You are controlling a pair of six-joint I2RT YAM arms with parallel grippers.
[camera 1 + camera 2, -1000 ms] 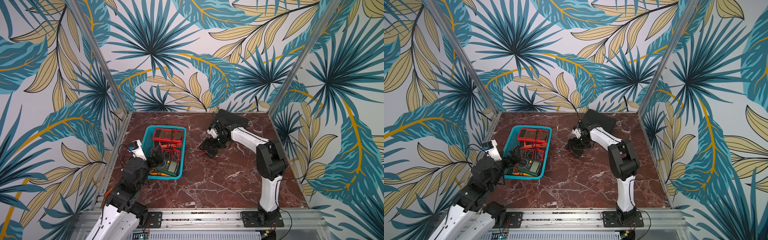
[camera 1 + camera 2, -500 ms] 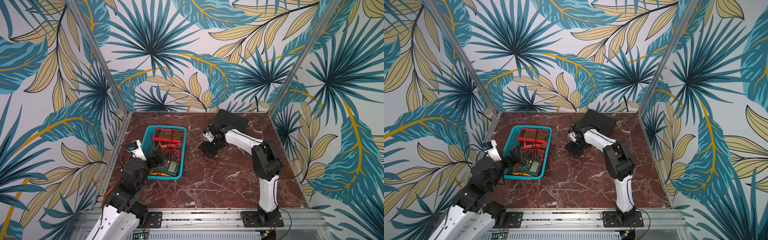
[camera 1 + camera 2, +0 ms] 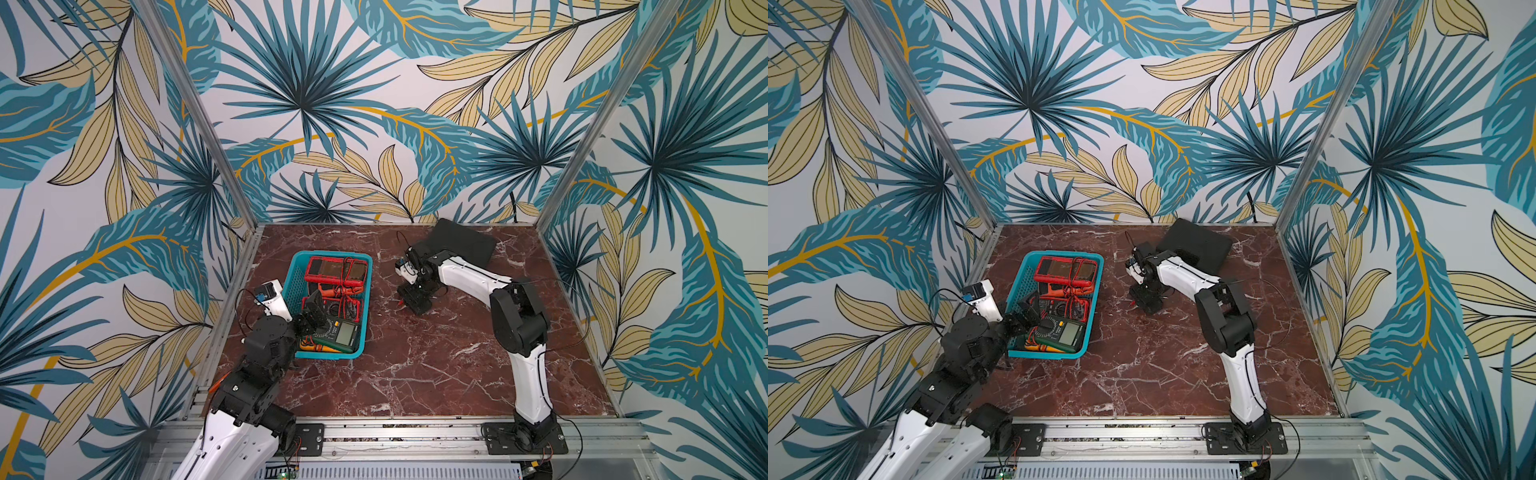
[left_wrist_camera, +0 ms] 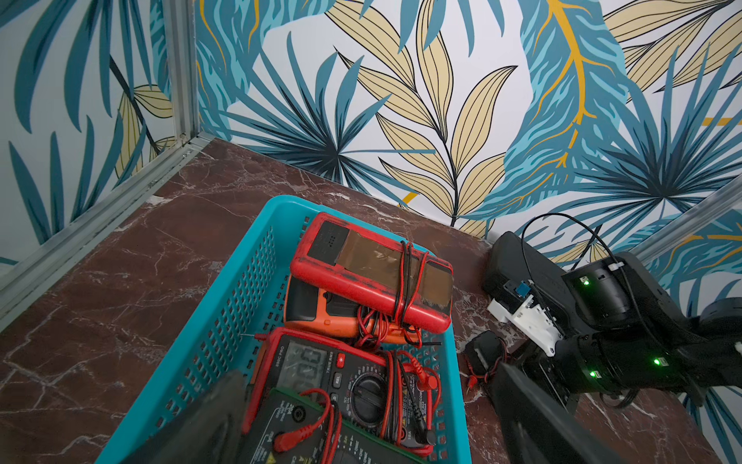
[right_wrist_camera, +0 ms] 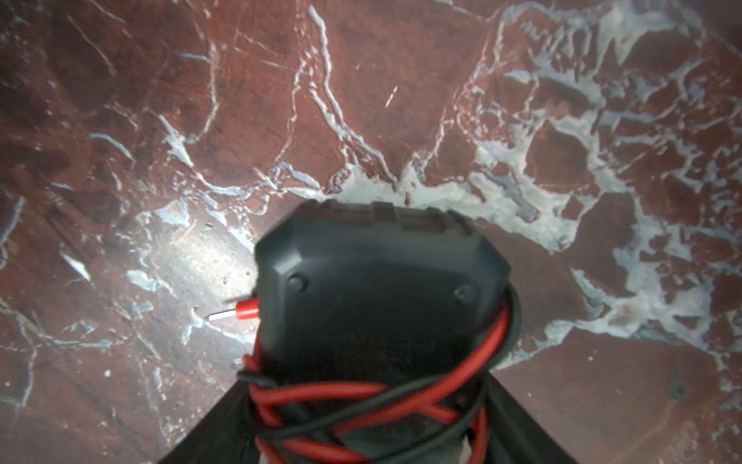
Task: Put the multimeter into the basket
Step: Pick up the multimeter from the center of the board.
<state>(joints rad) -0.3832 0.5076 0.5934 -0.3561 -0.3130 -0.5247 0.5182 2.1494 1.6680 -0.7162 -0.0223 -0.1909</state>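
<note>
Multimeter (image 5: 377, 281), black w/ red leads (image 5: 361, 393) wrapped round, lies on the red-marble table (image 3: 415, 365) btwn teal basket (image 3: 296, 282) and black case (image 3: 465, 245). R gripper (image 3: 415, 293) straddles it; can't tell if clamped. L gripper (image 3: 311, 316) gapes wide over basket's near end. Leaf-print walls (image 3: 332, 124) all round.
</note>
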